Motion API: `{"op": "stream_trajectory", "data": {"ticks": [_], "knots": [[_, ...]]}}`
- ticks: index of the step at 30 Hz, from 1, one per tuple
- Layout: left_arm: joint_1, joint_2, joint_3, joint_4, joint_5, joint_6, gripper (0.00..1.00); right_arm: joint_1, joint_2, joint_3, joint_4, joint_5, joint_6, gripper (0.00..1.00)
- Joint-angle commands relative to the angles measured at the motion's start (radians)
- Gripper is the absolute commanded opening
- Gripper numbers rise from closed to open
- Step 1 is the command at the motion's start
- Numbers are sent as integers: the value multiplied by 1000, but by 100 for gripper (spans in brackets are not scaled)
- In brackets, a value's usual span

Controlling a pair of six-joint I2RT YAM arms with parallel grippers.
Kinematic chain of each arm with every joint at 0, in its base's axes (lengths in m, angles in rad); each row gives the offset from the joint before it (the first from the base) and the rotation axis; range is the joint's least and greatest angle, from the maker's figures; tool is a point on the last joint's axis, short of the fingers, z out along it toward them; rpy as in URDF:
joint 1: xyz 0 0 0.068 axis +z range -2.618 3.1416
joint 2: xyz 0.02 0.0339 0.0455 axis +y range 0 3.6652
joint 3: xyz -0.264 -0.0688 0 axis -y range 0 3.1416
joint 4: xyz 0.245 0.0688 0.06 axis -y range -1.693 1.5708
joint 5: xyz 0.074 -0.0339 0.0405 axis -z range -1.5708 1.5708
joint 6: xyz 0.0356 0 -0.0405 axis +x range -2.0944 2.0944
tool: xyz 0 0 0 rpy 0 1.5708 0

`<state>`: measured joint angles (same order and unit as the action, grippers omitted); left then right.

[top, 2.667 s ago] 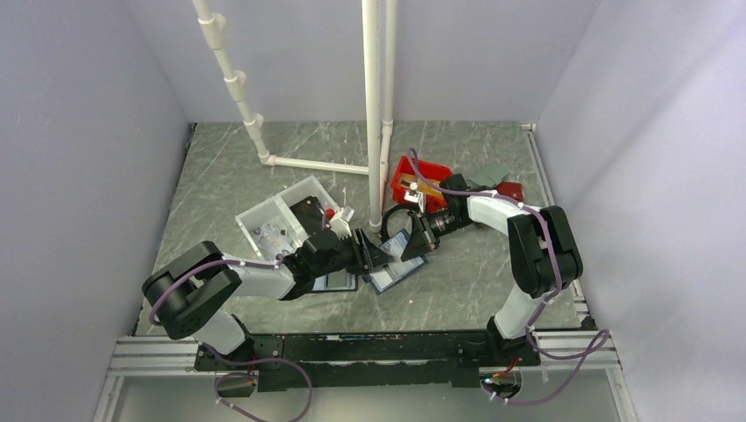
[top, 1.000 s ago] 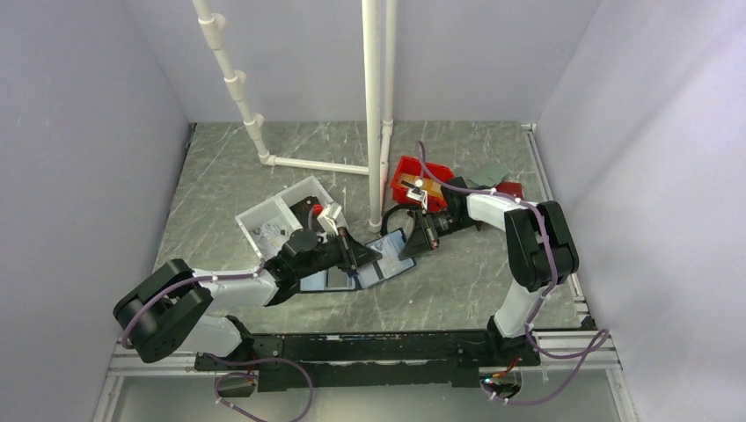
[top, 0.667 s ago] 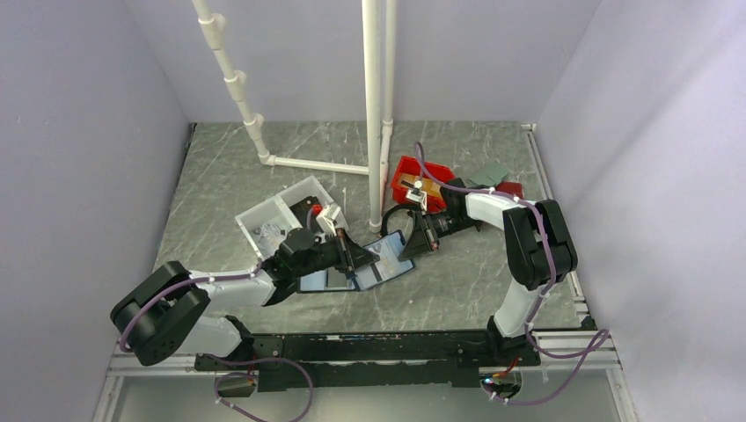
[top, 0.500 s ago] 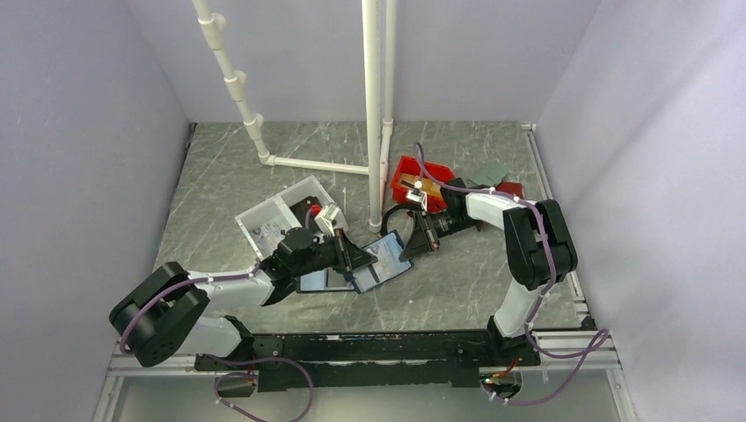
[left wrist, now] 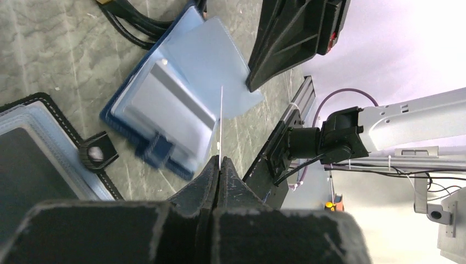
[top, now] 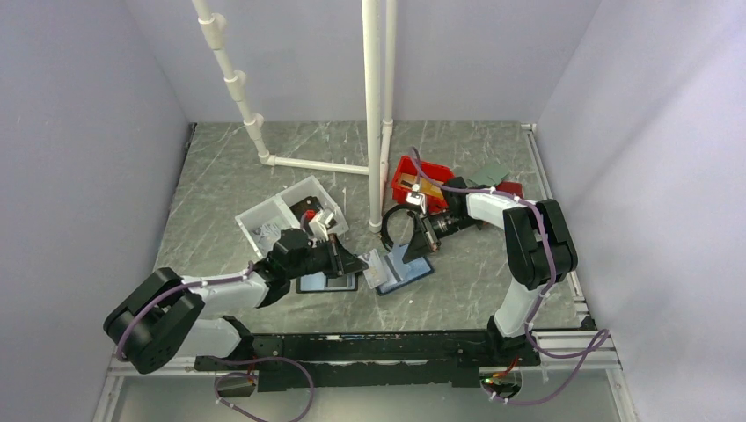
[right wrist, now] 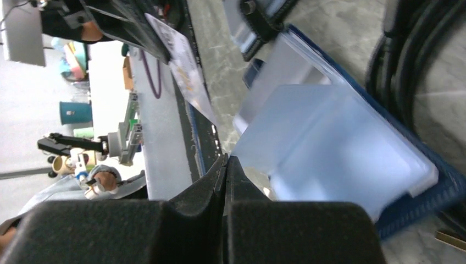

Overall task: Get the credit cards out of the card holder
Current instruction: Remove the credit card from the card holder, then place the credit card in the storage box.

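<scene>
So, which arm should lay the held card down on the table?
Left: the left gripper is shut on the thin pale card, while the right gripper pinches the light-blue flap of the navy-blue folding card holder.

Your left arm [top: 224,286] lies low, bent sharply at the elbow, with the forearm reaching right toward the card holder [top: 410,267]. The left gripper [left wrist: 220,163] sits just left of the holder, jaws pressed flat on a thin credit card [left wrist: 221,124] seen edge-on. Your right arm [top: 493,209] folds sharply at the elbow, with the forearm reaching in from the holder's far right. The right gripper [right wrist: 226,159] is pinched on the corner of the holder's light-blue flap.
</scene>
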<state>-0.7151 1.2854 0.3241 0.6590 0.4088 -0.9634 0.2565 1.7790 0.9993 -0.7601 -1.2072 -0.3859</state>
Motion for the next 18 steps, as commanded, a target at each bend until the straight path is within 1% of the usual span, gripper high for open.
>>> {"op": "stream_trajectory", "data": {"ticks": [1, 5, 8, 11, 13, 15, 18], "knots": [[25, -72, 13, -92, 24, 42, 0, -3, -26, 5, 70, 123, 49, 0], [54, -153, 45, -254, 4, 82, 0, -3, -54, 5, 88, 224, 58, 0], [90, -218, 80, -408, -16, 123, 0, -3, -74, -1, 103, 271, 65, 1], [127, -290, 118, -574, -41, 178, 0, -3, -88, -1, 107, 290, 63, 10], [149, -347, 146, -695, -69, 212, 0, -3, -96, 4, 100, 303, 54, 19], [170, -405, 183, -823, -123, 243, 0, -3, -106, 17, 79, 308, 31, 29], [195, -482, 249, -1034, -234, 281, 0, -5, -143, 31, 55, 336, 3, 38]]}}
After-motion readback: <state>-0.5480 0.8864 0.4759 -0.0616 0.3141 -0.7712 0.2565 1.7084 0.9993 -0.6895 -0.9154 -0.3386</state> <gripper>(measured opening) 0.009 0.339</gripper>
